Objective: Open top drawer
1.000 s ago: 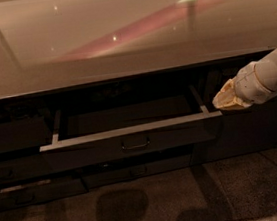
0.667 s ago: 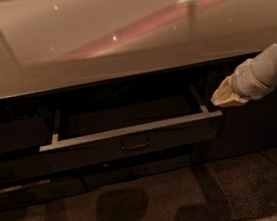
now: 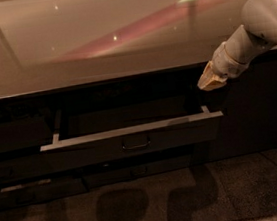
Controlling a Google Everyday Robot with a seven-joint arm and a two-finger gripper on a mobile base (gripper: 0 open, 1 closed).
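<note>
The top drawer (image 3: 132,142) stands pulled out from under the counter, its dark flat front facing me with a small loop handle (image 3: 136,145) at its centre and a light metal top edge. Its inside is dark and its floor does not show. My gripper (image 3: 209,81) hangs at the right, above and just behind the drawer's right front corner, apart from it, with nothing seen in it. The white arm (image 3: 263,21) reaches in from the upper right.
A glossy pale countertop (image 3: 95,42) overhangs the drawers. Shallower drawer fronts (image 3: 136,172) sit below the open one, and more dark fronts lie to the left (image 3: 11,138). A speckled carpet floor (image 3: 155,206) spreads in front.
The gripper has moved away from the drawer's right corner, and more of the arm shows at the upper right. The drawer stays open as before.
</note>
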